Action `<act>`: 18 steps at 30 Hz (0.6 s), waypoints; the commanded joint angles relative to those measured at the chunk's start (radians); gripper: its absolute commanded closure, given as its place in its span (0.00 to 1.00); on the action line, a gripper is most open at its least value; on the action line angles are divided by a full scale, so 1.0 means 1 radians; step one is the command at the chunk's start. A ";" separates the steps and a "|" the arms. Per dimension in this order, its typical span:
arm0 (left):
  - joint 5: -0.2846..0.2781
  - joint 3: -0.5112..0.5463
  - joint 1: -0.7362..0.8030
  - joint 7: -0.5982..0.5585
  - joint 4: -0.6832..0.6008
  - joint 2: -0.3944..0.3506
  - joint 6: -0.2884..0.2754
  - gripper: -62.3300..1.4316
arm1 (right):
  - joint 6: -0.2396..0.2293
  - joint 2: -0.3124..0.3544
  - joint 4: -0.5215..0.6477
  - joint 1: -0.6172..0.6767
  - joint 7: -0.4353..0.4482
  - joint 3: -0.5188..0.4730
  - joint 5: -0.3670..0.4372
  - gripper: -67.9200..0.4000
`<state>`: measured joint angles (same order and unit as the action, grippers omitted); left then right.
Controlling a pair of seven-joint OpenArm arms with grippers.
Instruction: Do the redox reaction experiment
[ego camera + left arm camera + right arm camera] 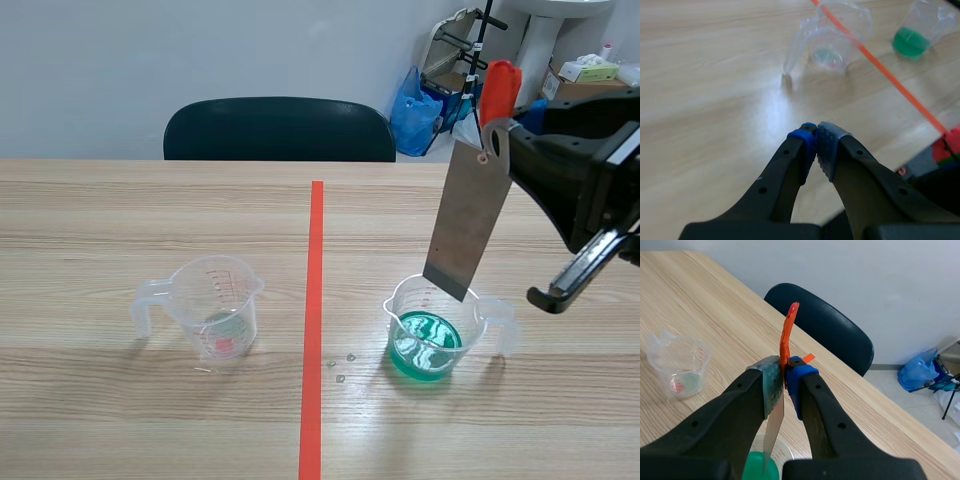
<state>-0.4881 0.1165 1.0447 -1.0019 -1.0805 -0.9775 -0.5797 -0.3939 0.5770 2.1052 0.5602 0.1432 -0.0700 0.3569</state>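
A grey metal strip (467,223) with an orange-red tag (498,90) on its upper end hangs tilted from my right gripper (497,140), which is shut on it high at the right. The strip's lower end sits at the rim of a clear beaker of green liquid (427,343); I cannot tell if it touches. In the right wrist view the strip (772,432) runs down between the fingers (785,377) toward the green liquid (759,467). A second clear beaker (214,305) with a handle stands left of the tape. My left gripper (816,145) is shut on nothing, above bare table short of that beaker (832,42).
A dark chair (280,130) stands behind the table's far edge. Small clear droplets (341,365) lie on the wood between the tape line and the green beaker. Bags and boxes (415,115) sit on the floor at the back right.
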 commanded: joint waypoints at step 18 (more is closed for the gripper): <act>0.328 0.099 0.264 -0.325 0.042 0.273 0.192 0.28 | 0.003 0.013 0.014 -0.006 0.008 -0.009 0.015 0.97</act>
<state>-0.1562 0.2165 1.3071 -1.3106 -1.0271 -0.7017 -0.3885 -0.3943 0.5770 2.1052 0.5602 0.1398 -0.0700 0.3569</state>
